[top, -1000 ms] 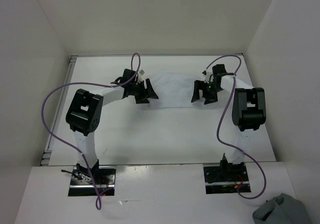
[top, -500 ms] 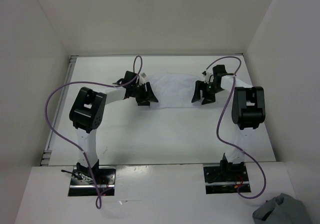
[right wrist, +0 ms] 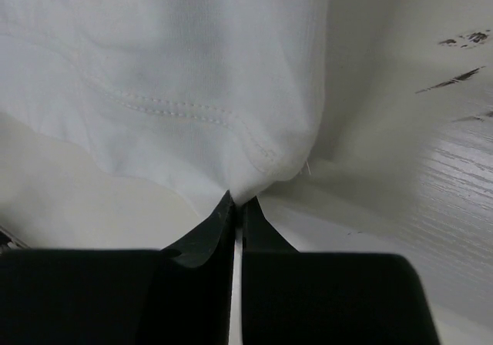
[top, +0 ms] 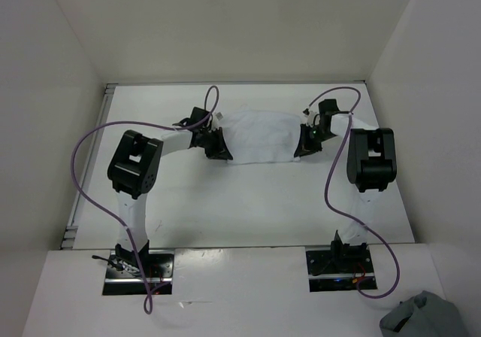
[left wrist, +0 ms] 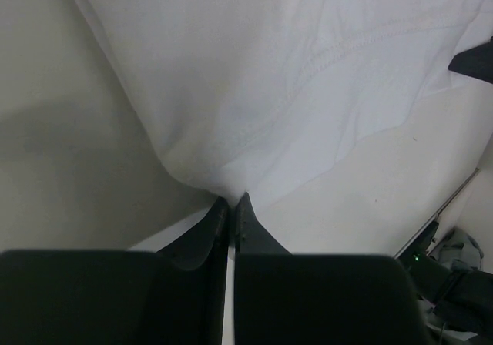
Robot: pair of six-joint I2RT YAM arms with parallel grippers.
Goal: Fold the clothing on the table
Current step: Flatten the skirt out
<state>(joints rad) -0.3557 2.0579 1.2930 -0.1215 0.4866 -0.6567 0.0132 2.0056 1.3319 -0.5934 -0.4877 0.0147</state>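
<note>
**Inspector:** Left tool (left wrist: 233,203), condition?

**Assessor:** Fingers pressed together with no gap at the tips. A gathered edge of the white garment (top: 259,135) runs down into them. The tool is clamped on the fabric at the garment's left end.

**Inspector:** Right tool (right wrist: 237,201)?

**Assessor:** Same finding. The tips are together, nipping a corner of the garment just below a double row of stitching at its right end.

**Inspector:** Position of the garment?

**Assessor:** It is on the far half of the counter (top: 248,201), stretched sideways between the two tools, which face each other across it. From each pinch the cloth fans outward in soft creases. A curved stitched seam shows in the left wrist view. Beside the left pinch the fabric throws a shadow on the counter. I cannot tell how far, if at all, the ends are lifted.

**Inspector:** Surroundings?

**Assessor:** White wall panels (top: 225,28) stand on three sides of the counter. The right wrist view shows dark scuff marks (right wrist: 462,41) on the white surface to the right of the garment. A grey-blue cloth bundle (top: 421,318) sits at the near right corner of the overhead view, beyond the right arm's base and well apart from the garment.
</note>
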